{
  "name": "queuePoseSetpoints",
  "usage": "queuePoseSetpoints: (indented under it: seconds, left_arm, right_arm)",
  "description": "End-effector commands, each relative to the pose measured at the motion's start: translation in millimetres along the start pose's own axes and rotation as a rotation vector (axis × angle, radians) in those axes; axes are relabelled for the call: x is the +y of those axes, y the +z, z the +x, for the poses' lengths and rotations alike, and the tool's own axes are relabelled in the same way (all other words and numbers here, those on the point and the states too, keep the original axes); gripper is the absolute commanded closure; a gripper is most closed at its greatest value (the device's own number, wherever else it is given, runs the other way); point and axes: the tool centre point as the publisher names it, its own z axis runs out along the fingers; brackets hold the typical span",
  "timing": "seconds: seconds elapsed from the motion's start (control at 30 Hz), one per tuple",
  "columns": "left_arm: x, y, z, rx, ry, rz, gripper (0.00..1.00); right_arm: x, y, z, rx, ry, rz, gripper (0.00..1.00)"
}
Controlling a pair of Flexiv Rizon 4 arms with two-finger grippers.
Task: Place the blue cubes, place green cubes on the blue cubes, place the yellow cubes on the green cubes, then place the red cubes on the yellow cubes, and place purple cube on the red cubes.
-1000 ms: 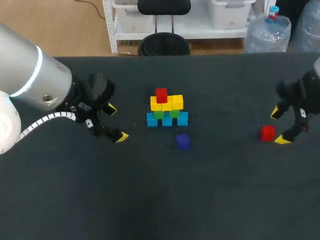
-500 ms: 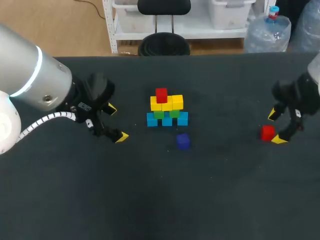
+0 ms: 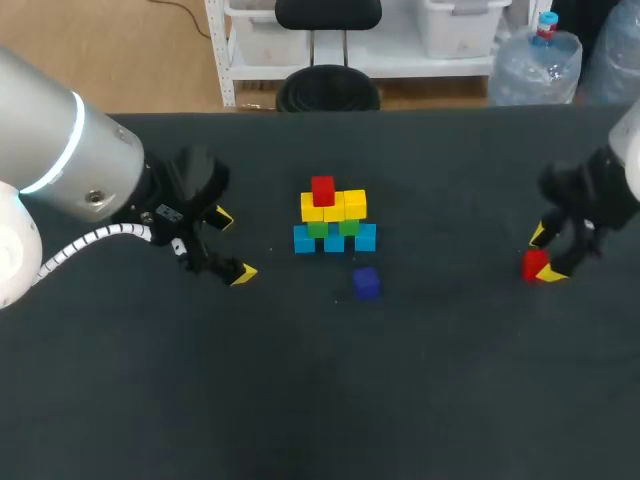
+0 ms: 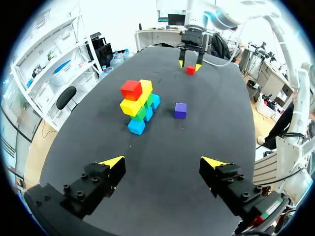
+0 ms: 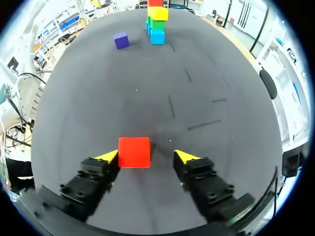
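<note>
At the table's middle stands a stack (image 3: pixel 333 220): blue cubes (image 3: pixel 335 240) at the base, green cubes (image 3: pixel 333 228) on them, yellow cubes (image 3: pixel 334 207) above, and one red cube (image 3: pixel 322 190) on top. A purple cube (image 3: pixel 366 283) lies just in front of it. A loose red cube (image 3: pixel 534 265) sits at the right, between the fingers of my right gripper (image 3: pixel 545 255). In the right wrist view this red cube (image 5: pixel 134 152) rests against one finger of the right gripper (image 5: pixel 146 156), with a gap to the other. My left gripper (image 3: pixel 232 245) hangs open and empty left of the stack (image 4: pixel 138 105).
The dark tabletop (image 3: pixel 330 390) is bare in front of the purple cube (image 4: pixel 180 110) and between the stack and the loose red cube (image 4: pixel 190 70). From the right wrist, the stack (image 5: pixel 156 22) and purple cube (image 5: pixel 121 40) lie far ahead.
My right gripper has shifted slightly left and down around the loose red cube, and its fingers have narrowed toward it. The left arm and the stack are unchanged.
</note>
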Motion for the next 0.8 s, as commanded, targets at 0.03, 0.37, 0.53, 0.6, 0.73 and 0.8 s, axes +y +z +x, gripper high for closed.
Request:
queuePoseSetpoints:
  seconds: [0.03,0.37,0.53,0.6,0.73,0.8]
  left_arm:
    - [-0.2,0.4,0.0,0.001,-0.001,-0.003,0.0]
    - [-0.2,0.4,0.0,0.001,-0.001,-0.003,0.0]
    - [-0.2,0.4,0.0,0.001,-0.001,-0.003,0.0]
    - [-0.2,0.4,0.0,0.001,-0.001,-0.003,0.0]
    - [-0.2,0.4,0.0,0.001,-0.001,-0.003,0.0]
    - [-0.2,0.4,0.0,0.001,-0.001,-0.003,0.0]
  right_arm:
    - [-7.1,2.8,1.5,-0.006,-0.001,-0.012,0.63]
    - [-12.2,-7.0,-9.7,-0.031,-0.013,-0.008,1.0]
    - [-17.4,-15.0,-22.5,-0.034,-0.016,0.012,1.0]
    - [-22.3,-19.3,-31.9,-0.033,-0.006,0.019,1.0]
    - [-32.3,-30.8,-53.6,-0.011,-0.003,0.043,1.0]
    - [-38.1,-38.4,-67.6,-0.006,-0.007,0.059,1.0]
